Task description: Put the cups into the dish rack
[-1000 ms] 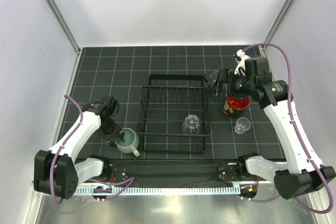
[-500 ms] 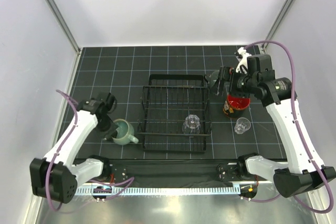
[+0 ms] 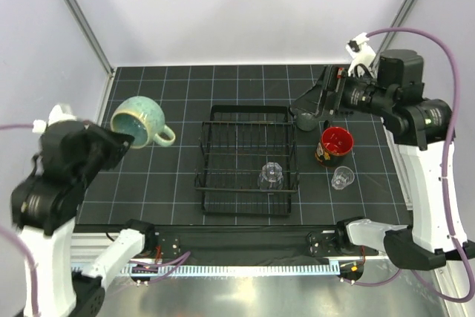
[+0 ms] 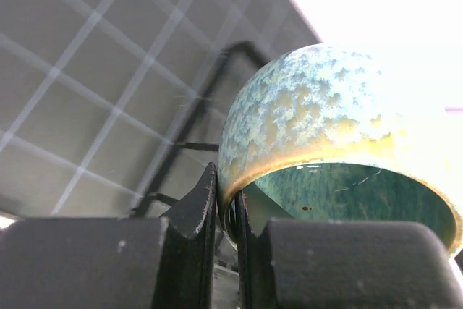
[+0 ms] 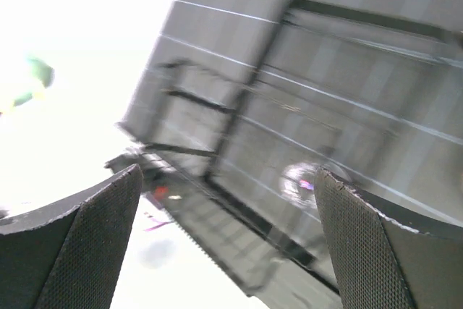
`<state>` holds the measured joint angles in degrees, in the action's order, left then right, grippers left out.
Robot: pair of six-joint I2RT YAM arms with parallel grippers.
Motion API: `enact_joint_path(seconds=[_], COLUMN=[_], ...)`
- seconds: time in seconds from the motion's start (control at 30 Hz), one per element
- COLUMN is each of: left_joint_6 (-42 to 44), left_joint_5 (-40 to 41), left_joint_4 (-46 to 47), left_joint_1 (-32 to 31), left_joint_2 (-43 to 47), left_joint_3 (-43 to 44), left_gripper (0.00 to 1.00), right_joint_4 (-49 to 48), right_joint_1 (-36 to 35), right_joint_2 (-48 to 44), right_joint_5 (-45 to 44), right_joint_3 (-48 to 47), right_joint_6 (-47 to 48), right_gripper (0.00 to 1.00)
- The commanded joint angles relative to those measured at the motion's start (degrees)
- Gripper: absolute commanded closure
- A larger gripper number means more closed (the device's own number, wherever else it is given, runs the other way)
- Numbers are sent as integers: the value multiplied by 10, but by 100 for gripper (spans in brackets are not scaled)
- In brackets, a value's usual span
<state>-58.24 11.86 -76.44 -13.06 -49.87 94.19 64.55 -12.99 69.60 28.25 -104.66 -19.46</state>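
Clearance over the dish rack likely explains why the left gripper, clamped on the lip of the speckled pale-green mug, holds it high, while the right gripper hangs spread and empty.

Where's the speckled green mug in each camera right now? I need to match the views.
Top external: the speckled green mug is at upper left, held off the mat, left of the dish rack.
Left wrist: it fills the right half, with its rim pinched in the left pincer.
Right wrist: only a green blur shows at the far left edge, which is probably the mug.
Shared landmark: the rack's black wire shows in all three views.
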Motion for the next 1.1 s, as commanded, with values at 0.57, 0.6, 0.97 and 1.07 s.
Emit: enact_joint_path(seconds=[0.57,0.6,0.97,1.07], left_joint_6=[-16,-22,-44,-50], left_joint_5=[-276,-254,-210,-194], left_joint_4=[556,556,557,554], left_joint_1=[1,1,1,1], left_joint_2=[38,40,43,47], left_joint_3=[-86,-88,-91,-91], left_gripper=[100,100,100,100], right_joint_4=[-549,-558,-640,-637], right_joint_1=[-289,-300,-401,-413], right_joint_2=[32,35,132,140], right_joint_5=[144,136,29,-5], right_joint_3=[90,95,62,61], right_joint_6=[-420,-428,-467,-454], right_gripper=[0,0,12,16])
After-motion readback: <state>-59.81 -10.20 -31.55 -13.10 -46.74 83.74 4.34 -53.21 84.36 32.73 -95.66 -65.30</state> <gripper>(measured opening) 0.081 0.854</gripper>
